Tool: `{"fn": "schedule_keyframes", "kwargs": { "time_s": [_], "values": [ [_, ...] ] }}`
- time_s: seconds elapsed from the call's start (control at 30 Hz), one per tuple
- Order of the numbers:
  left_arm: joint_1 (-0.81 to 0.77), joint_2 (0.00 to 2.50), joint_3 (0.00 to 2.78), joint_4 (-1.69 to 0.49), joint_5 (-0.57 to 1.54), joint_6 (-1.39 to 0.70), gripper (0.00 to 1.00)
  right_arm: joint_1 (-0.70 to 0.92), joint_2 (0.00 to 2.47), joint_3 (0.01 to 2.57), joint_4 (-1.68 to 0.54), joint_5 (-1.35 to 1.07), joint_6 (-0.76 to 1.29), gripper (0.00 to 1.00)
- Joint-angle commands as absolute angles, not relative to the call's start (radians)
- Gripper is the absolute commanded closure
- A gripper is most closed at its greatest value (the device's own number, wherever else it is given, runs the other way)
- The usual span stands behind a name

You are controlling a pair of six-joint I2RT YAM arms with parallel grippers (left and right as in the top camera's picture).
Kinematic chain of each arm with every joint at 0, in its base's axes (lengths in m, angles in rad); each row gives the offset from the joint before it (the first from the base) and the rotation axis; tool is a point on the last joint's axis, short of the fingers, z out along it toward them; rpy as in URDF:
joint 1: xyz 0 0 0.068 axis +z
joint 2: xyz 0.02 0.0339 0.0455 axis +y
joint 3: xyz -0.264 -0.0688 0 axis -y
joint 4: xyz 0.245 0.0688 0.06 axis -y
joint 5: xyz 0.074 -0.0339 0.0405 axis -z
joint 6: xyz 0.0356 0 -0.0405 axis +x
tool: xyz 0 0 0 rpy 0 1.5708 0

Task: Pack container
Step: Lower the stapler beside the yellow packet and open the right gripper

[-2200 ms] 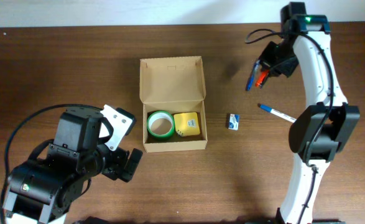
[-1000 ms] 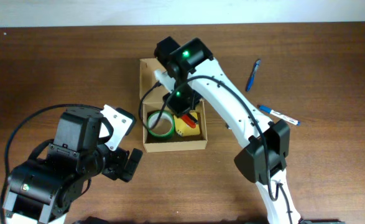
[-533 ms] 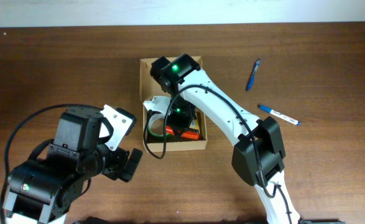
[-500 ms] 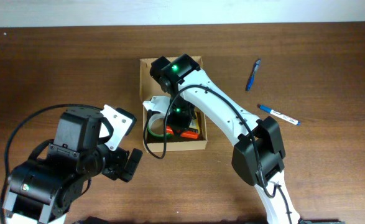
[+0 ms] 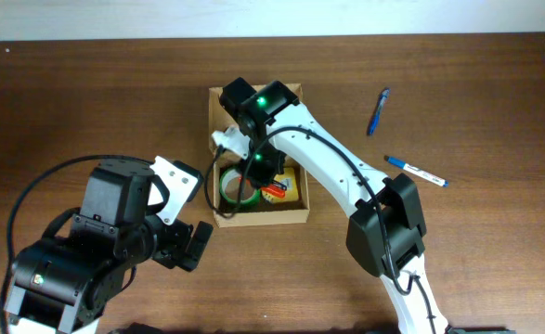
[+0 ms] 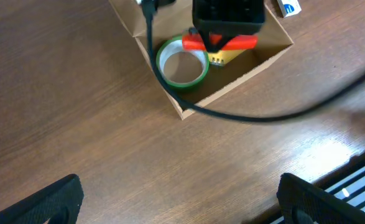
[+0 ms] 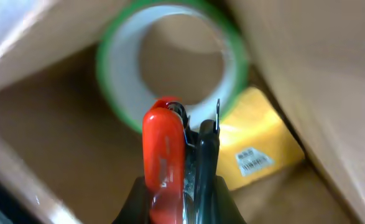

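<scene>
The container is an open tan cardboard box with its flap lid folded back. Inside lie a green tape roll and a yellow pack. My right gripper hangs over the box's middle, shut on a red and black stapler. The right wrist view shows the stapler pinched in the gripper, above the tape roll and the yellow pack. My left gripper stands open over bare table left of the box, its fingers wide apart around nothing.
A blue pen and a white marker with a blue cap lie on the table right of the box. A small white and blue item sits just beyond the box. The right arm's black cable loops over the box front.
The right arm carried the stapler from the table's far right into the box. In the last half second it shifted a little toward the lid, still gripping it. The left arm has not moved.
</scene>
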State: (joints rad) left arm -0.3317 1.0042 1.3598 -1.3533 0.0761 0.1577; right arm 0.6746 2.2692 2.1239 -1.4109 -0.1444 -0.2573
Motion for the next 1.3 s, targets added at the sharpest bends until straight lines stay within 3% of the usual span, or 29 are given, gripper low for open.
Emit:
{"fn": "schedule_keyframes", "kwargs": {
  "time_s": [0.0, 0.47, 1.27],
  "values": [
    [-0.333, 1.004, 1.377, -1.351, 0.090, 0.174, 0.00, 0.653, 2.218, 2.118, -1.409, -0.043, 0.034, 0.96],
    [-0.333, 1.004, 1.377, -1.351, 0.090, 0.174, 0.01, 0.623, 2.218, 2.107, -1.452, 0.104, 0.490, 0.96],
    [-0.333, 1.004, 1.377, -1.351, 0.090, 0.174, 0.00, 0.623, 2.218, 2.020, -1.397, 0.179, 0.611, 0.96]
  ]
}}
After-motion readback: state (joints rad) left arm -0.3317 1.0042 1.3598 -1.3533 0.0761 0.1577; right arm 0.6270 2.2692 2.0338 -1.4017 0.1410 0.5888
